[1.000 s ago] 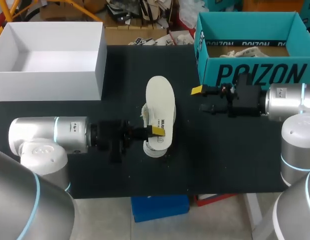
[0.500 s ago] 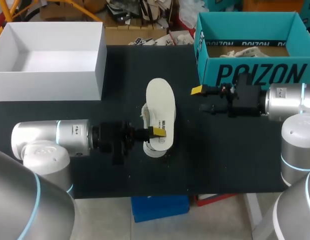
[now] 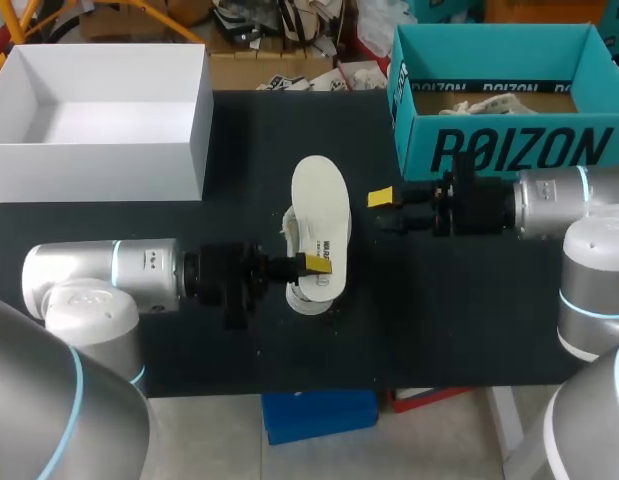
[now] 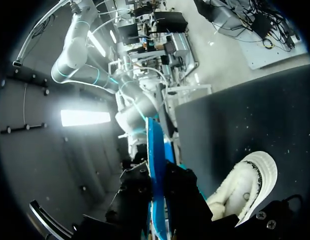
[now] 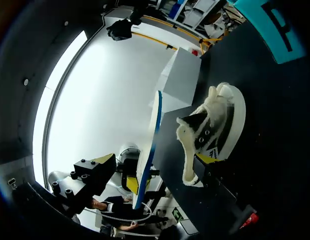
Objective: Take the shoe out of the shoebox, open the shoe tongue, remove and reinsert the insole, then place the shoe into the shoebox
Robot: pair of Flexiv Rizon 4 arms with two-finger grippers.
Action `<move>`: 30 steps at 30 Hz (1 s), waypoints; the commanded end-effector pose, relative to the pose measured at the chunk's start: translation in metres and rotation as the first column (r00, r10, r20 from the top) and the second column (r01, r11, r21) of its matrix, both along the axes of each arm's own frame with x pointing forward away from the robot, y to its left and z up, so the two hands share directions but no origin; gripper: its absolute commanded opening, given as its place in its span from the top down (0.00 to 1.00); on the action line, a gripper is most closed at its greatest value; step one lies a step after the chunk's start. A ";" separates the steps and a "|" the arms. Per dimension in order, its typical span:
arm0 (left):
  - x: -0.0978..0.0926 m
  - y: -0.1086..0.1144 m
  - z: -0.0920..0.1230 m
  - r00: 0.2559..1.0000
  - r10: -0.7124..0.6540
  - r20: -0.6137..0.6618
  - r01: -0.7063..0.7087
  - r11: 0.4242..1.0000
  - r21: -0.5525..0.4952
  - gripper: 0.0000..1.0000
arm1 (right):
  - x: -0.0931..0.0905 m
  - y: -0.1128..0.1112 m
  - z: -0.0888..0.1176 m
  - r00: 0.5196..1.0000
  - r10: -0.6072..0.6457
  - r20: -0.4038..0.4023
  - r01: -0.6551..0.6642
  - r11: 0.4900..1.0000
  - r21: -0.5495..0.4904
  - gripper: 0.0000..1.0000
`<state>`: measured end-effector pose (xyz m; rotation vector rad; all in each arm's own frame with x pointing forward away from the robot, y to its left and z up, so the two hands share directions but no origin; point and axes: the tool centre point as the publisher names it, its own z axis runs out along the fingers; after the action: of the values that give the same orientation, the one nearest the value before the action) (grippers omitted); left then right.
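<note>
Head view shows me the black table (image 3: 439, 320) from above. The shoe (image 3: 321, 200) is out of its box. It stands upright in the middle of the table, with its pale insole held above it. Its toe points to 12 o'clock and its heel to 6 o'clock.

The teal shoebox (image 3: 509, 148) is open and sits at 2 o'clock from the shoe, well apart from it. Some pale stuff lies inside it, but I cannot tell what it is. A white box (image 3: 99, 170), also open, sits at 10 o'clock from the shoe.

My left claw (image 3: 314, 263) comes in from 9 o'clock and holds the insole above the shoe. It is clamped on the insole.

My right claw (image 3: 386, 210) comes in from 3 o'clock. It hangs near the shoe, beside its middle, but does not touch it. Its two sides are apart and nothing is held between them.

From the left wrist view, the shoe (image 4: 245, 185) lies just ahead of the claw and a bit off to one side. I can see its fluffy lining and the rim of the sole.

From the right wrist view, the shoe (image 5: 215, 125) lies ahead of the claw with its fuzzy opening turned my way. The left claw (image 5: 207, 159) holds the insole, clear of the shoe. The white box (image 5: 182, 75) stands past the shoe.
</note>
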<state>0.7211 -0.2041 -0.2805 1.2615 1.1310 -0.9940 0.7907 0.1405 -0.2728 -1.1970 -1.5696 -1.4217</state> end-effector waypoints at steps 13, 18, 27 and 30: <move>-0.001 -0.001 0.000 1.000 0.004 0.002 -0.004 1.000 0.004 1.00 | -0.001 0.027 0.008 0.957 0.184 -0.223 -0.197 0.980 -0.038 0.00; -0.001 -0.001 0.000 1.000 0.004 0.002 -0.004 1.000 0.004 1.00 | -0.003 0.028 0.008 0.958 0.154 -0.243 -0.172 0.984 -0.055 0.00; -0.001 -0.001 0.000 1.000 0.004 0.002 -0.004 1.000 0.004 1.00 | -0.008 0.047 0.004 0.955 0.116 -0.274 -0.137 0.989 -0.060 0.00; -0.001 -0.001 0.000 1.000 0.004 0.002 -0.004 1.000 0.004 1.00 | -0.009 0.051 0.002 0.955 0.104 -0.277 -0.125 0.990 -0.058 0.00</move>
<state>0.7215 -0.2041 -0.2805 1.2633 1.1309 -0.9954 0.7850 0.1843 -0.2681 -1.2551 -1.4898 -1.0655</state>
